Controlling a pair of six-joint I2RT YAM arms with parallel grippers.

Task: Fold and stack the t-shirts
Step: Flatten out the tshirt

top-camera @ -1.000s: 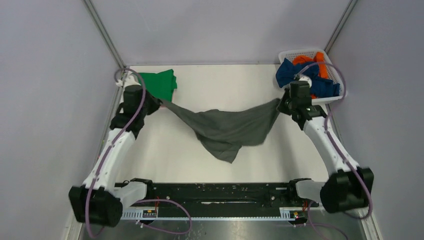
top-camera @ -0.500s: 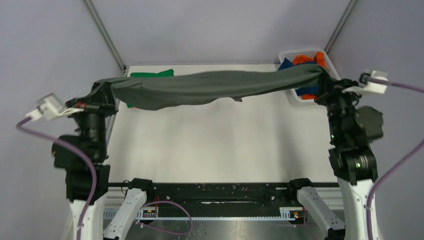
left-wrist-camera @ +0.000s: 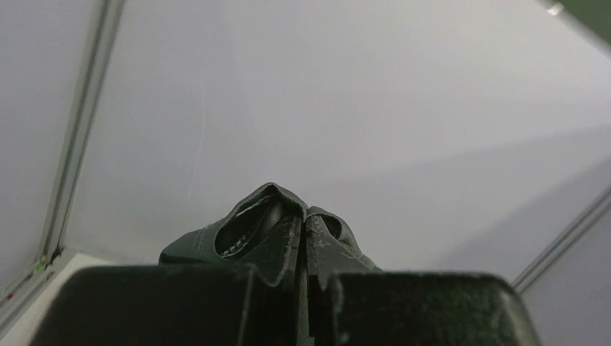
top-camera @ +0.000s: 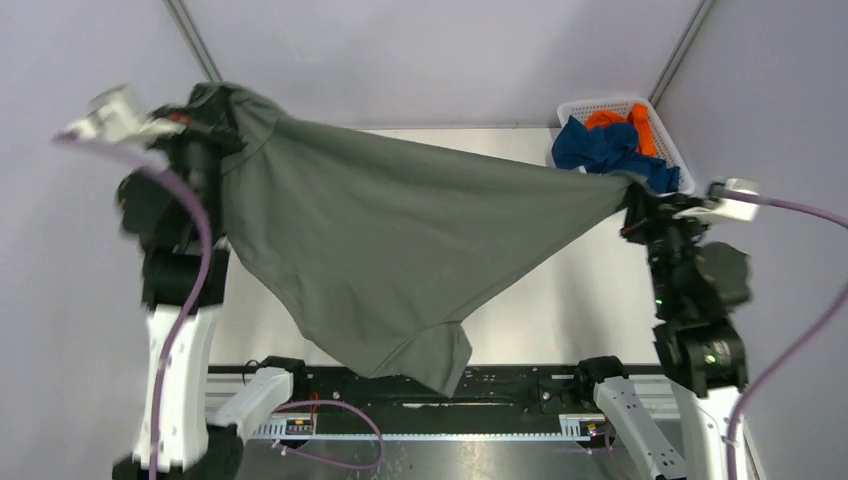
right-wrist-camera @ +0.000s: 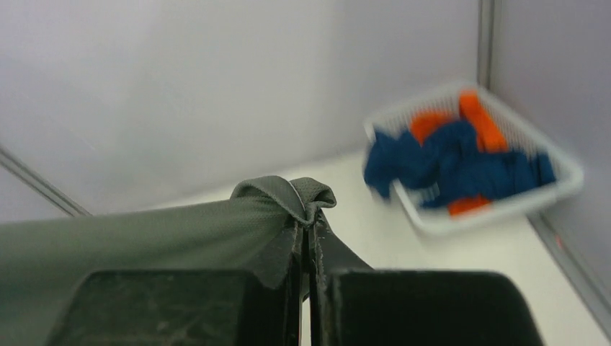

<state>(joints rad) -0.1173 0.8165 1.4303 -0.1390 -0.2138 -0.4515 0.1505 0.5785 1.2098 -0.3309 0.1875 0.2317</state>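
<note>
Now the dark grey t-shirt (top-camera: 380, 250) is spread wide in the air. Half a second ago it was a narrow band pulled between the arms, and a second ago it sagged low over the table (top-camera: 560, 290). The left gripper (top-camera: 210, 112) has swung up high toward the far left corner, jaws pinched tight on a bunched corner of the cloth. The right gripper (top-camera: 632, 205) sits lower, near the basket (top-camera: 600, 101), and is clamped the same way on the opposite corner. The free hem hangs down toward the near edge. A navy shirt (top-camera: 600, 150) and an orange shirt (top-camera: 603, 119) wait in the basket. I judge this a flick to open the shirt, ready to lay it flat for folding.
</note>
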